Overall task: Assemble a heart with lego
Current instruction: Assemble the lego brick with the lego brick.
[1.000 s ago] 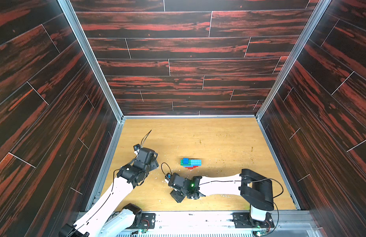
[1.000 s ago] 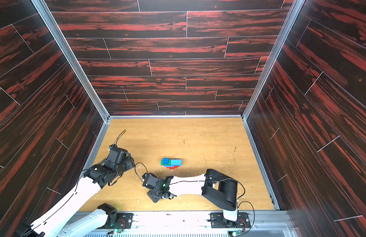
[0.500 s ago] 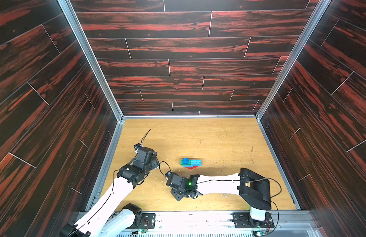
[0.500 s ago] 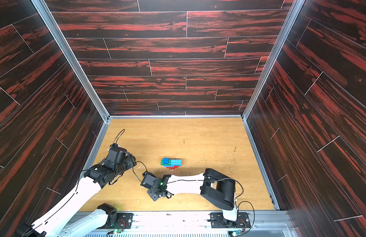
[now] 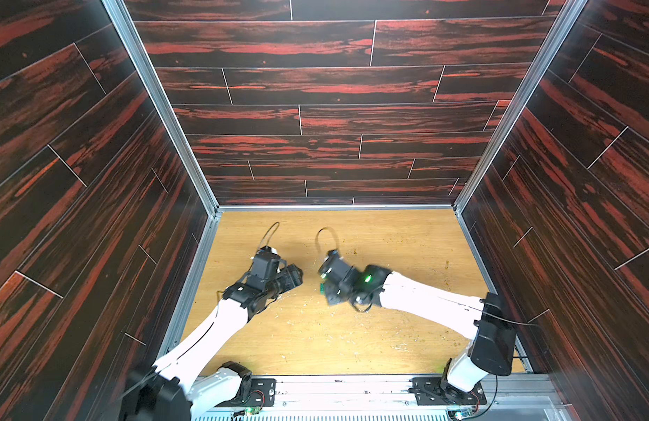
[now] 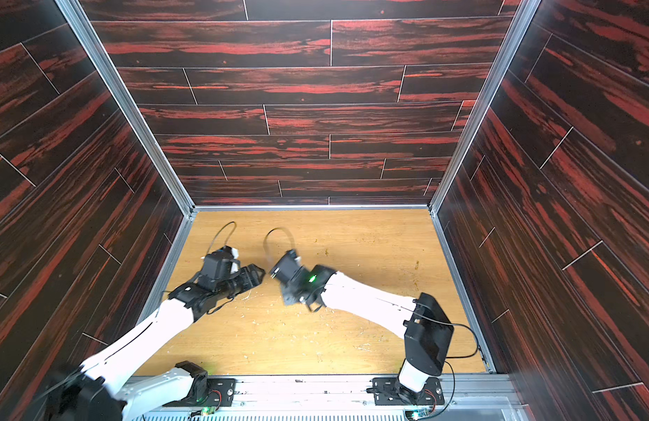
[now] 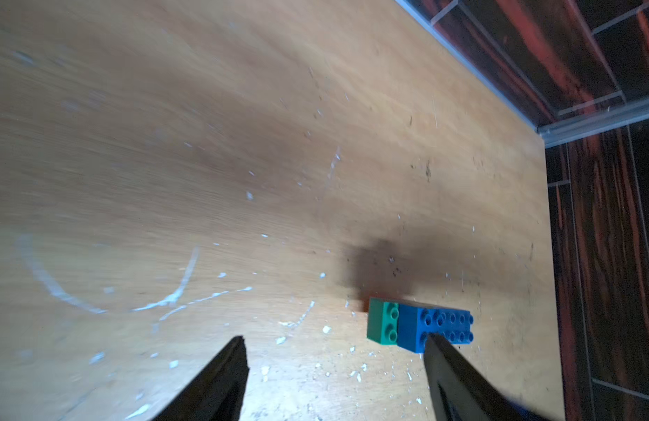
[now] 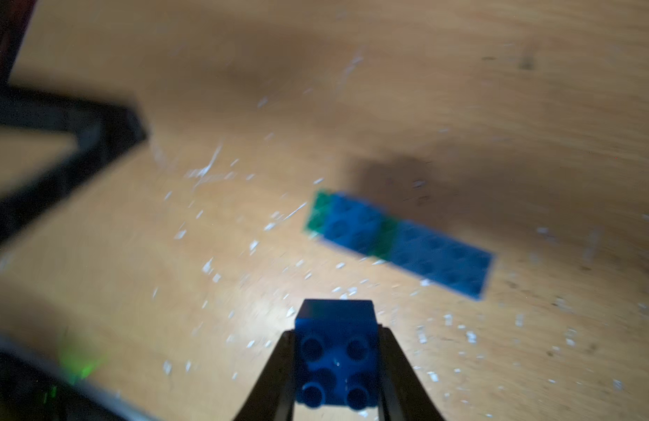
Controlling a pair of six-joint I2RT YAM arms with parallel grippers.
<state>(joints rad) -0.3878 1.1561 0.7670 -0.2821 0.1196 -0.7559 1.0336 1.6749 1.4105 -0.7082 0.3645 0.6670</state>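
Observation:
In the right wrist view my right gripper [image 8: 335, 337] is shut on a square dark blue lego brick [image 8: 335, 317], held above the table. Beyond it lies the heart [image 8: 399, 240], a blurred row of joined green and blue bricks on the wood. The left wrist view shows that cluster [image 7: 417, 326] with a green end and blue studs, just past one fingertip [image 7: 443, 361] of my left gripper [image 7: 335, 346], which is open and empty. In both top views the right gripper [image 5: 329, 293] covers the cluster. The left gripper [image 5: 293, 277] faces it from the left.
The wooden floor [image 5: 315, 339] is scratched and dotted with white flecks. Dark panelled walls close it in on three sides, with a metal rail [image 5: 352, 386] and the arm bases along the front. The left gripper's finger [image 8: 60, 145] shows in the right wrist view.
My right gripper has shut on the dark blue brick and carried it from the front of the table back over the cluster. My left gripper has opened wider and shifted right.

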